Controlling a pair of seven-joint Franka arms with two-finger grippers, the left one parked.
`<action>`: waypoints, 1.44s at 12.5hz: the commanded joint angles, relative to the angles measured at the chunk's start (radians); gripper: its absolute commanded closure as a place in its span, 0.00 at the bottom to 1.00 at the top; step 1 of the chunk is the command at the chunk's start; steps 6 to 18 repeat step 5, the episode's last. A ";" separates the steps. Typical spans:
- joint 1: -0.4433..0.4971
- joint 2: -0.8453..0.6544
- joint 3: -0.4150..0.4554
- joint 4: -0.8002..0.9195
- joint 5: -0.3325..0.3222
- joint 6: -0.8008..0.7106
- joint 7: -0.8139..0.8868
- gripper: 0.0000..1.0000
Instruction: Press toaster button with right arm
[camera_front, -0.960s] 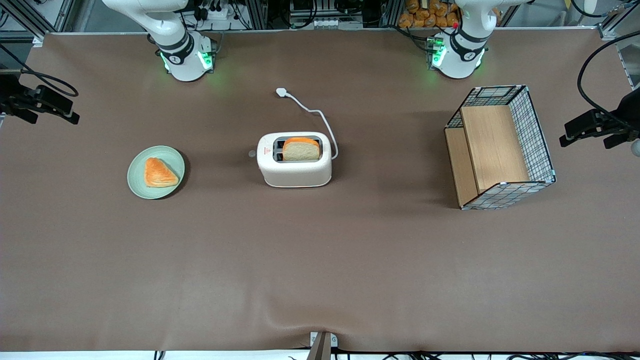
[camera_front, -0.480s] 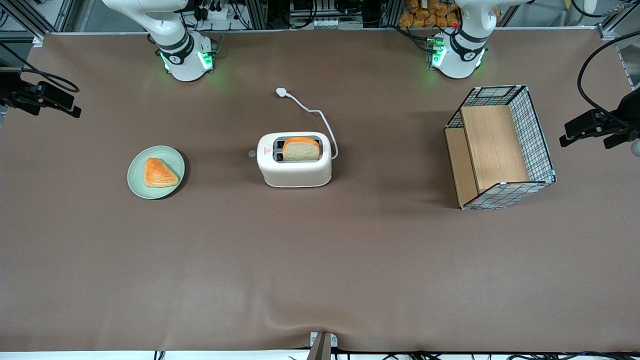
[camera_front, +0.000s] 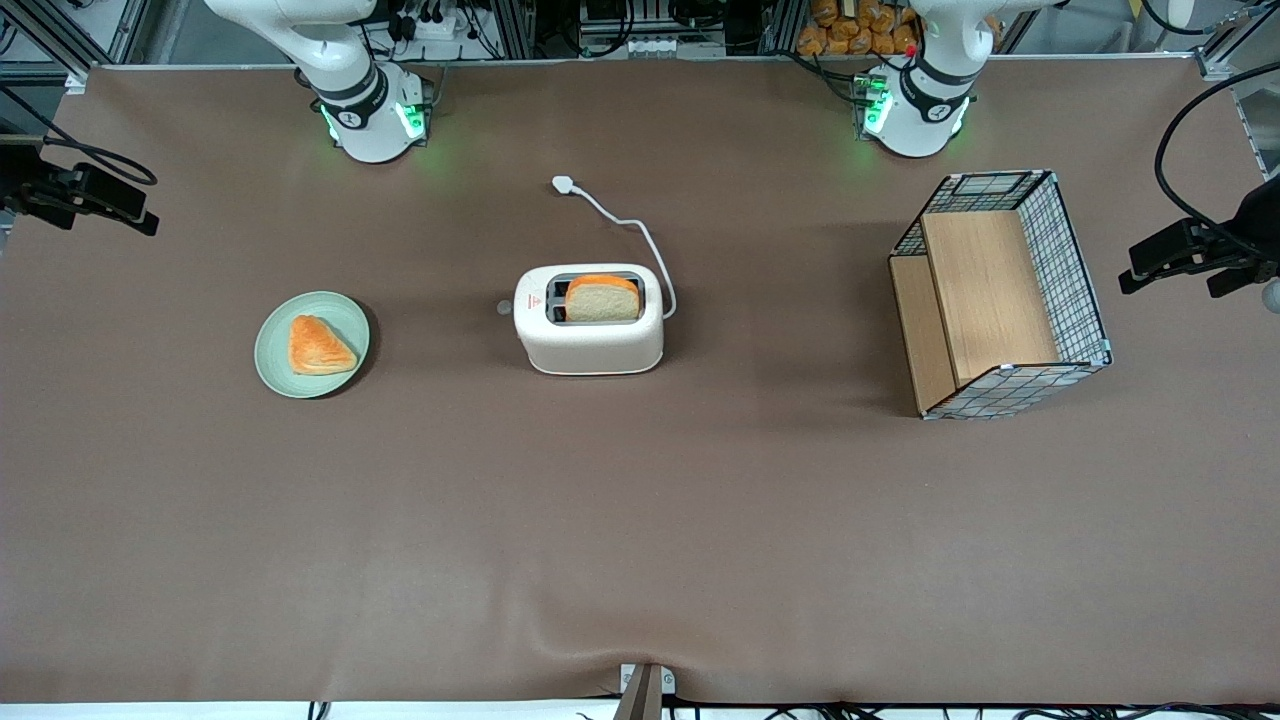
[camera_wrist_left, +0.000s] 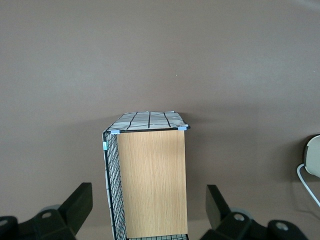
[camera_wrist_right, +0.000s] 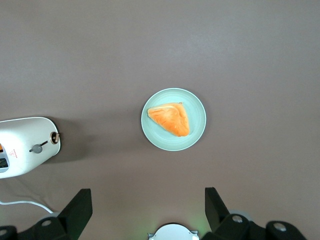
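The cream-white toaster stands mid-table with a bread slice in one slot. Its white cord runs to a plug. The toaster button juts from the narrow end that faces the working arm's end of the table. In the right wrist view the toaster and its grey button show. My right gripper hangs high over the working arm's end of the table, well away from the toaster. It is open and empty, above the green plate.
A green plate with a triangular pastry lies between the gripper and the toaster. A wire basket with wooden panels stands toward the parked arm's end and shows in the left wrist view.
My right gripper has shifted slightly, a little farther from the front camera. The toaster, plate and basket have not moved.
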 joint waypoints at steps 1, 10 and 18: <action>-0.029 0.013 0.025 0.031 -0.023 -0.020 0.001 0.00; -0.014 0.016 0.022 0.039 -0.028 -0.023 0.002 0.00; -0.014 0.016 0.022 0.039 -0.028 -0.023 0.002 0.00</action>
